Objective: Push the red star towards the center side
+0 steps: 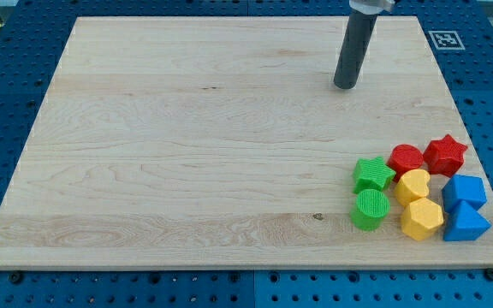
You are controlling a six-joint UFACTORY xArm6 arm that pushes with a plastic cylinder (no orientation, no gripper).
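Observation:
The red star [445, 155] lies near the board's right edge, at the top right of a cluster of blocks in the view's lower right. It touches a red round block [406, 159] on its left. My tip [345, 85] rests on the board in the view's upper right, well above and to the left of the star, touching no block.
The cluster also holds a green star [372, 174], a green cylinder [371, 210], a yellow heart-like block [413, 186], a yellow hexagon [421, 219], and two blue blocks [464, 191] [465, 223]. The wooden board [187, 145] lies on a blue pegboard. A marker tag [446, 39] sits at the board's top right corner.

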